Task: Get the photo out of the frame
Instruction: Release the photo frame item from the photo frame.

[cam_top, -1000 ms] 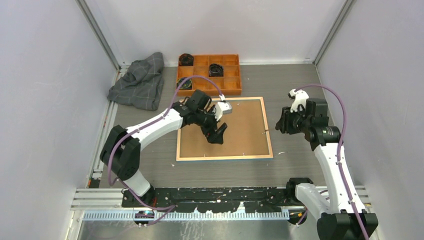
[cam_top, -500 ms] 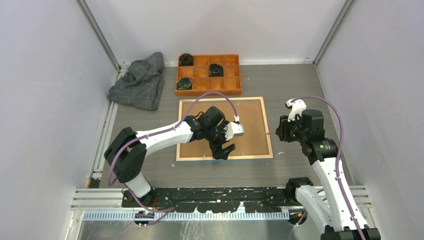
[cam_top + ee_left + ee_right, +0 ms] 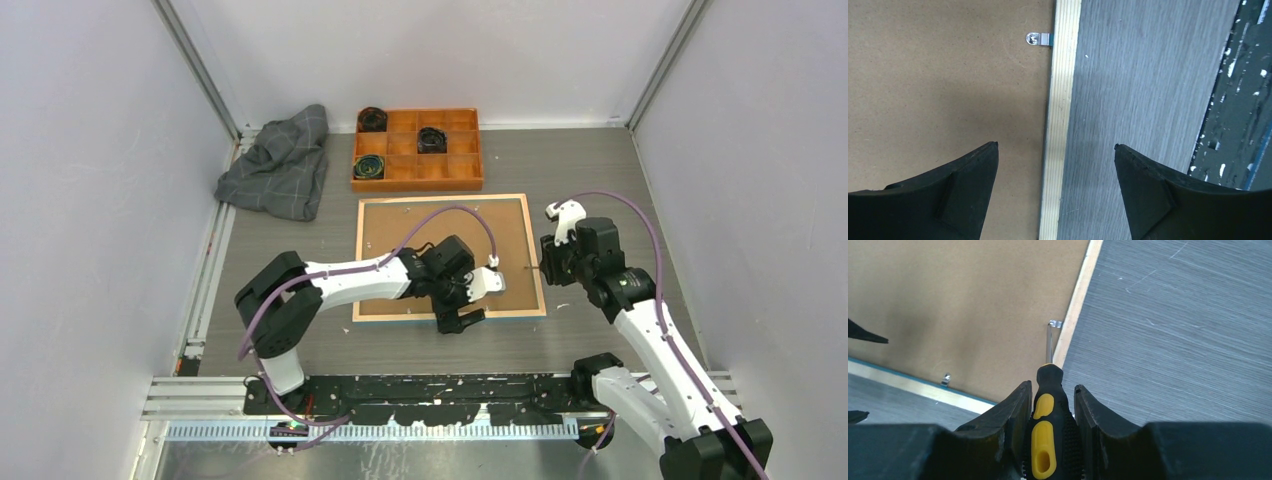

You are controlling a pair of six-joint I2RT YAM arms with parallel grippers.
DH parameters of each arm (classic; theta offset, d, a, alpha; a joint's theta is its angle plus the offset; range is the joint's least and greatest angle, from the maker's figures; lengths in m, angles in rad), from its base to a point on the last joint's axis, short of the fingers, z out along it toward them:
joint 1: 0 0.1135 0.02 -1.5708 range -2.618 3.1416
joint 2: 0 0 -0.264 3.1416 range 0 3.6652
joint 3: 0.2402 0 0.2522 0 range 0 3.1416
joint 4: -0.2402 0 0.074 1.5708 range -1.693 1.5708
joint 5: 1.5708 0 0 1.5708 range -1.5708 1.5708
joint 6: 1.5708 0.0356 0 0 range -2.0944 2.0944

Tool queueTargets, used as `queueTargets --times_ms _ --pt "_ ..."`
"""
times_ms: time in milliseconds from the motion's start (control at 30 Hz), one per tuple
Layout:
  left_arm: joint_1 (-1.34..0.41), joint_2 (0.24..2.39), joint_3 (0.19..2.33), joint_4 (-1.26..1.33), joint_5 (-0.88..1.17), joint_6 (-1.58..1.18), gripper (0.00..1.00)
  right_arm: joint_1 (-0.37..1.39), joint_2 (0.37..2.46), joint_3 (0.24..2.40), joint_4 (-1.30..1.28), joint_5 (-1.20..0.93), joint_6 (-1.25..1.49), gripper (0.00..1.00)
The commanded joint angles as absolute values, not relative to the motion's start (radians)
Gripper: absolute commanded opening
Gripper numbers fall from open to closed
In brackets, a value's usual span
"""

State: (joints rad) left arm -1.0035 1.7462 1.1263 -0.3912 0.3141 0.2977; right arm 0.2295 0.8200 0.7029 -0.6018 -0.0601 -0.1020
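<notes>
The frame (image 3: 440, 198) lies face down on the table, its light wood rim around the brown backing board (image 3: 440, 240). The photo is hidden under that board. My left gripper (image 3: 462, 320) is open at the frame's near edge. In the left wrist view its fingers straddle the rim (image 3: 1065, 60), one over the board and one over the table, left gripper (image 3: 1056, 145). A metal clip (image 3: 1038, 38) sits further along the rim. My right gripper (image 3: 1052, 385) is shut on a black-and-yellow screwdriver (image 3: 1045, 430), whose tip meets a clip (image 3: 1055, 323) on the frame's right edge.
An orange compartment tray (image 3: 465, 178) holding dark rolls stands behind the frame. A grey cloth (image 3: 280, 165) is bunched at the back left. A black rail (image 3: 450, 385) runs along the near table edge, and grey walls close both sides.
My left gripper has swept from the middle of the backing board to the frame's near edge. The right gripper has carried the screwdriver leftward to the frame's right edge.
</notes>
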Motion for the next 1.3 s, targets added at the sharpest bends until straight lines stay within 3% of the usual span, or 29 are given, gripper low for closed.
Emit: queueTargets --times_ms 0,133,400,833,1000,1267 --pt "-1.023 1.774 1.168 -0.347 0.246 0.285 0.86 0.240 0.832 0.706 -0.531 0.074 -0.101 0.01" --pt "-1.043 1.809 1.191 -0.351 0.217 0.273 0.79 0.239 0.815 0.698 -0.527 0.116 -0.108 0.01" --pt "-1.080 1.911 1.292 -0.407 0.206 0.216 0.51 0.239 0.793 0.699 -0.533 0.178 -0.130 0.01" --pt "-1.100 2.090 1.521 -0.508 0.253 0.072 0.35 0.240 0.824 0.670 -0.512 0.312 -0.187 0.01" --pt "-1.099 2.097 1.516 -0.501 0.280 0.051 0.33 0.238 0.846 0.658 -0.499 0.330 -0.201 0.01" --pt "-1.101 2.103 1.502 -0.488 0.336 0.029 0.22 0.226 0.788 0.569 -0.449 0.303 -0.279 0.01"
